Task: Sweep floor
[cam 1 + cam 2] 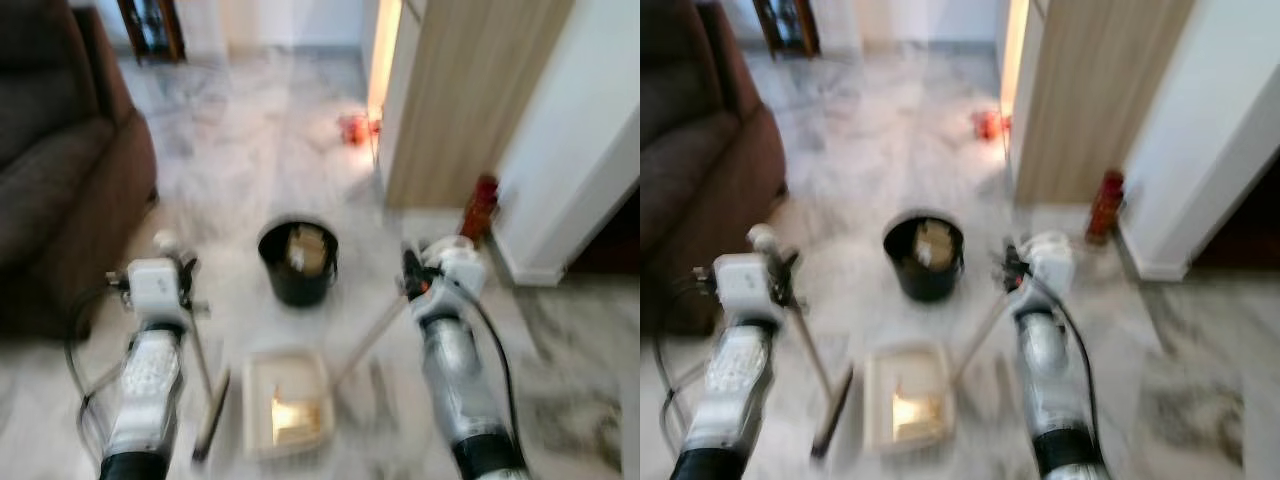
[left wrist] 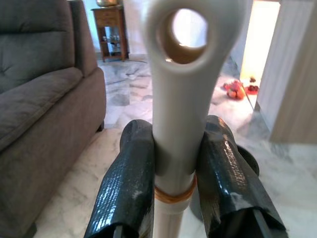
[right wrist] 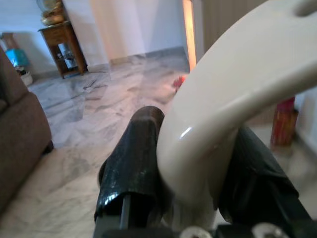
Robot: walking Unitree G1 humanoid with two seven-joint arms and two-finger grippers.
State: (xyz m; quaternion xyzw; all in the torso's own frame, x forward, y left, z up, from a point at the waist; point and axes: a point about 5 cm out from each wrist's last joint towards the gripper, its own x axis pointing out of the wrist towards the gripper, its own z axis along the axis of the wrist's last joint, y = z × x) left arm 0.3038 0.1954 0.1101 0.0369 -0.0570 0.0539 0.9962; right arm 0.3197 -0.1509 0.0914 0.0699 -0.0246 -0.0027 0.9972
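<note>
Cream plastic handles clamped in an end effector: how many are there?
2. The left end effector is shut on the cream broom handle with a hanging hole; the right end effector is shut on the curved cream dustpan handle.

Cream broom (image 1: 205, 385) slanted beside cream dustpan (image 1: 288, 405) on marble floor (image 1: 250, 140).

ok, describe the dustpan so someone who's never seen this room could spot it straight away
Start at the brown sofa on the robot's left, then the black bin on the marble floor ahead. The dustpan lies just nearer the robot than that bin, between its two arms. It is the flat cream tray, its long handle held by the right gripper.
</note>
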